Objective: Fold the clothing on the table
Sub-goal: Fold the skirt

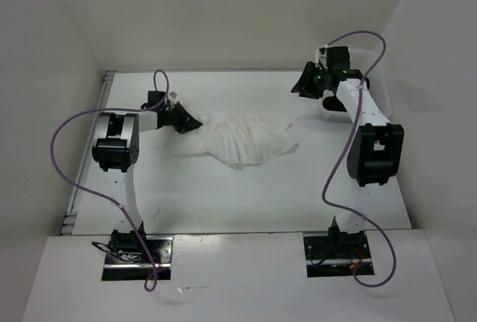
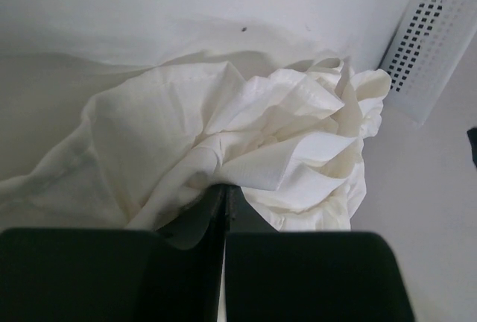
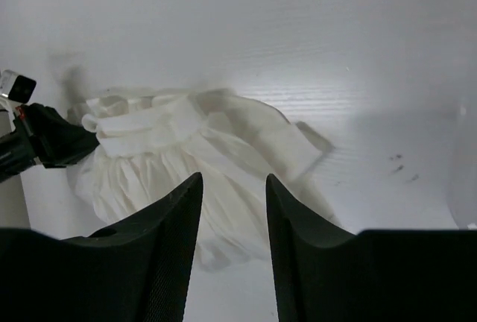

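At surface (image 1: 223,195) centre we judge the clothing (image 1: 242,139) limp, light; left pincer (image 2: 225,188) pinches its edge, right pincer (image 3: 232,180) parted, empty.

Parted right claw (image 3: 233,179) faces the crumpled clothing (image 3: 164,136).

No legible text, labels, brands, numbers or signs anywhere

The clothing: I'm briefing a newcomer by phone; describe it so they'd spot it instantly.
On the large white table, look near the middle, beside the left gripper. The clothing is the crumpled white heap of thin fabric. Unlike the rigid perforated basket at the far right corner, it is soft and wrinkled.
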`<state>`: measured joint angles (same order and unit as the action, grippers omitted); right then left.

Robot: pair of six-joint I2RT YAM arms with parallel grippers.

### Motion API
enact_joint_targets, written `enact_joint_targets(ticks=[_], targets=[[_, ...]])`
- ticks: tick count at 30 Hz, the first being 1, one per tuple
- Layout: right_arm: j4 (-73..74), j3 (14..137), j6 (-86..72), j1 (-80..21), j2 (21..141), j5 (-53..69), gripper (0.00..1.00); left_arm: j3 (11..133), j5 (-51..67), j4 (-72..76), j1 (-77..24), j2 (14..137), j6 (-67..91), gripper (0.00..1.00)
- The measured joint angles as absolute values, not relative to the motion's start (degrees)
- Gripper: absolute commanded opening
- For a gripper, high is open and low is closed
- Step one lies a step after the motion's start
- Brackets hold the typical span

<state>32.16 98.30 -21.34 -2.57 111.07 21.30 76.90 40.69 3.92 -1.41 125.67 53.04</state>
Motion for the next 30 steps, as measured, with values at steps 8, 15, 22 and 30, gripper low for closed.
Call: enact_joint_targets(ticks=[8,15,22,30], targets=[[32.6,79.3,-20.6,0.3,105.8,26.4,1.0,71.5,39.0,4.2,0.6,121.0,52.4,0.0],[32.5,75.0,-19.4,-0.3,108.2,32.1,1.0,70.3,39.0,4.8,0.6,120.8,52.4,0.0],[28.1,75.0,-19.8,-1.3,109.1,32.4,1.0,69.4,39.0,5.0,0.6,120.0,52.4,0.0],[23.2,77.8,-21.9,-9.3,115.3,28.6,1.0,69.2,38.8,4.2,0.6,119.4,51.8,0.0]])
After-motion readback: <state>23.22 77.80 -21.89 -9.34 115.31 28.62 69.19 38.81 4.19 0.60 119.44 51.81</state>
